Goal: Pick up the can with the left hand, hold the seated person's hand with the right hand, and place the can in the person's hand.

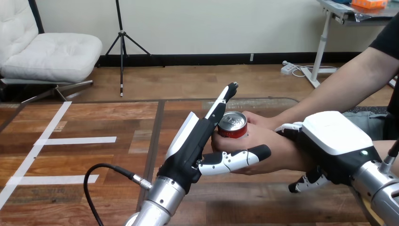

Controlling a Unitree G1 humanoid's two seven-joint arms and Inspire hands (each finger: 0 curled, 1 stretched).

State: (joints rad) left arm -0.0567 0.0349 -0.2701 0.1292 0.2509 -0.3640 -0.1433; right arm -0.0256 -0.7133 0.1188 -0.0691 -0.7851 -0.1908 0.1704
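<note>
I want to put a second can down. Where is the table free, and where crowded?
Free: the wide table stretch left of the left hand, around the tape strips, and the near strip below the person's hand. Crowded: middle right, where the can, the person's hand and the right hand meet.

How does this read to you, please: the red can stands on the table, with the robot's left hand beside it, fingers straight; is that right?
Not quite. The head view shows the red can resting in the person's hand, above the table, not standing on it. The rest holds: the robot's left hand is beside it, fingers straight.
</note>
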